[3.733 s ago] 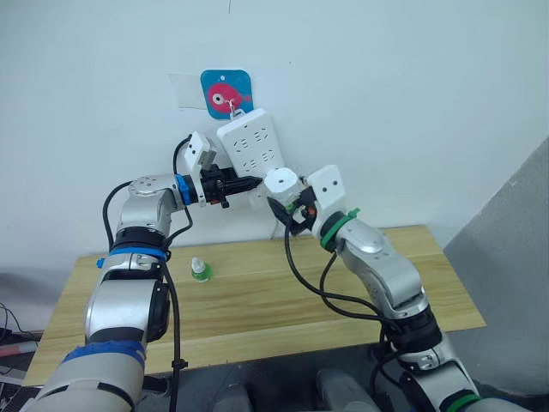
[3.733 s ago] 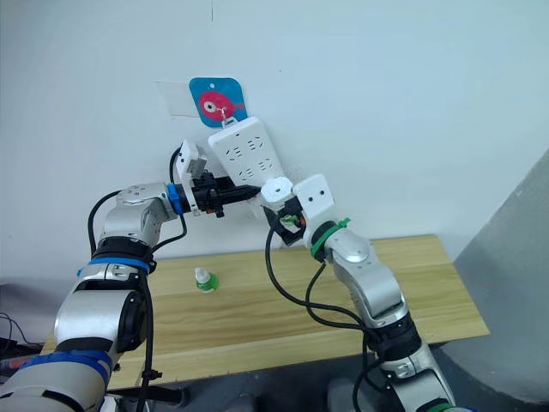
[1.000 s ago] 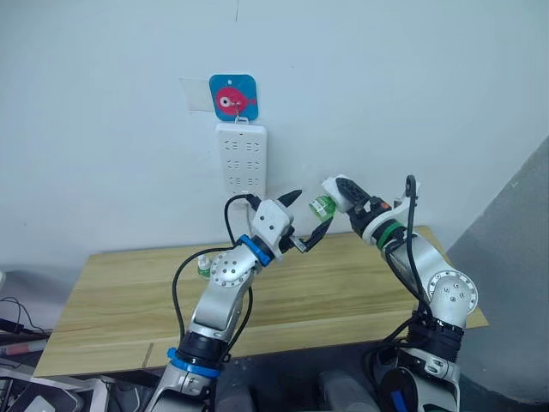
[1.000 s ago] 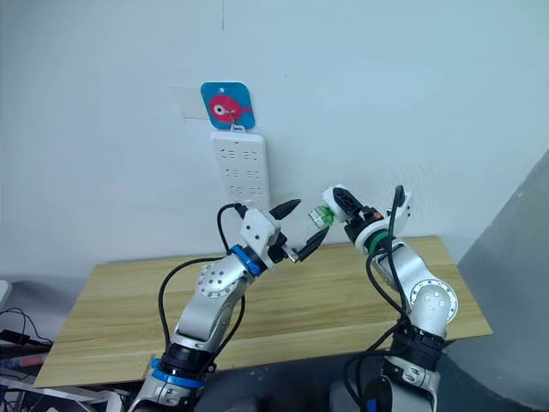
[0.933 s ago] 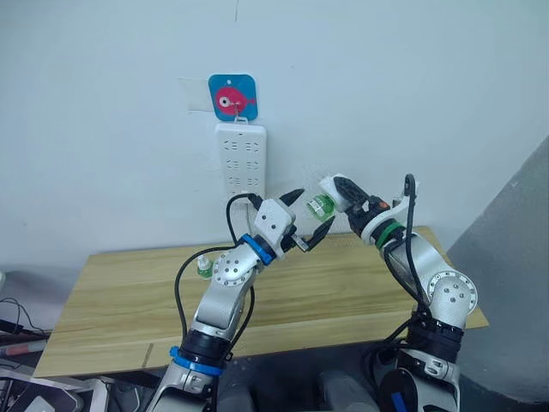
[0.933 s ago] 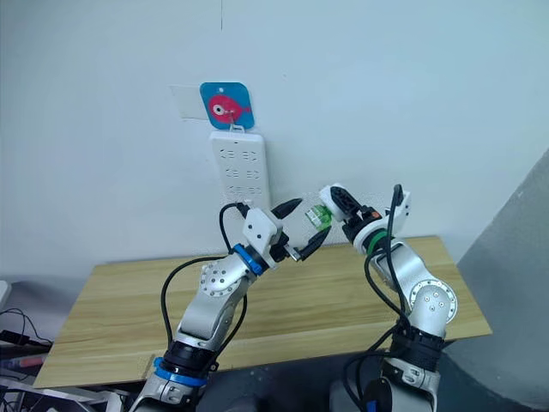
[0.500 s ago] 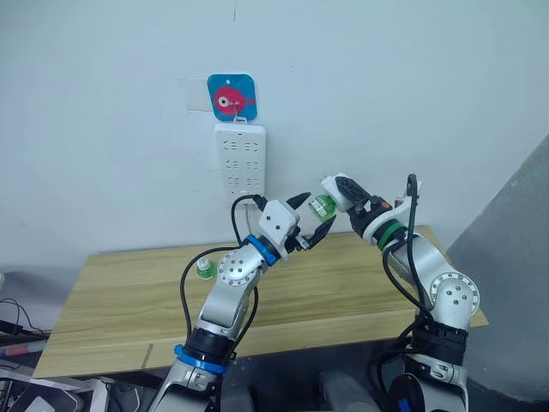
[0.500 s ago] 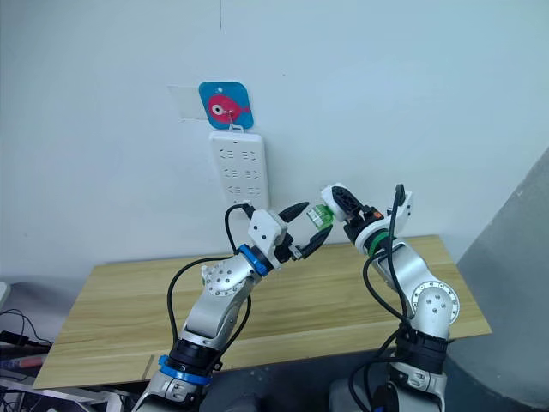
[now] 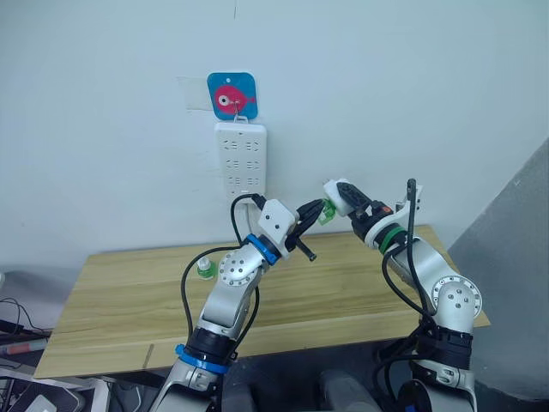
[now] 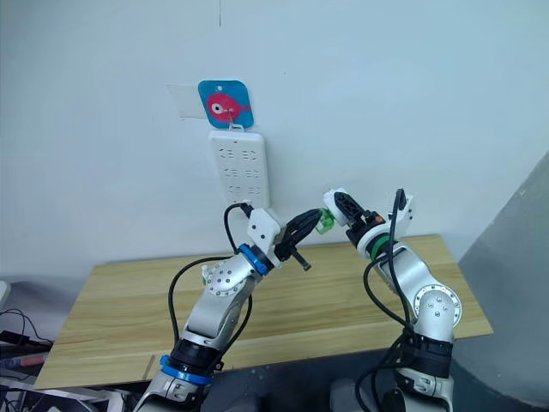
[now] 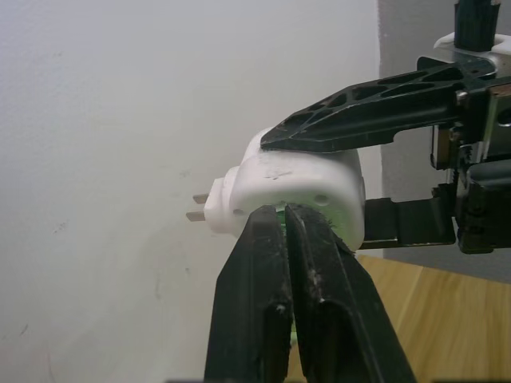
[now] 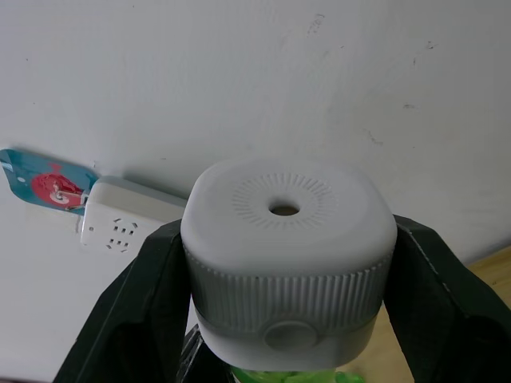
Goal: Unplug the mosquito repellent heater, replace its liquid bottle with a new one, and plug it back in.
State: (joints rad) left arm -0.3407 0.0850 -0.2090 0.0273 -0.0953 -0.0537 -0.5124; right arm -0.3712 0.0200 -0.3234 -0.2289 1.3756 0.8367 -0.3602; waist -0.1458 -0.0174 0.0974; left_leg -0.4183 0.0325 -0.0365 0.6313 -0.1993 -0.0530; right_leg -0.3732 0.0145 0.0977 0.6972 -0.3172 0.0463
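Spare bottle (image 9: 204,269): small, clear body with green liquid and a white cap; stands upright on the table toward its left rear, apart from both arms. No readable label.
Table (image 9: 129,322): pale wood-grain top, rectangular, set against the wall.
Wall sticker (image 9: 232,94): blue rounded square with a pink fish figure; no writing legible.
Power strip (image 9: 240,160): long white plastic multi-socket bar hanging upright on the wall just below the sticker, rows of slot openings; all sockets bare.
Left gripper (image 9: 316,212): black fingers pressed narrow together, tips right beside the green bottle (image 10: 325,221) that sticks out beneath the heater; the left wrist view shows the two fingers almost touching, green between them.
Mosquito repellent heater (image 12: 288,251): white rounded plastic unit, ribbed band around its middle, round vent hole ringed by fine radial slits, small round button low on the side; two metal prongs (image 11: 198,207) point toward the wall. Held in the air over the table, right of the power strip, unplugged.
Right gripper (image 10: 340,206): black fingers spread about the heater's sides, clamping its body.
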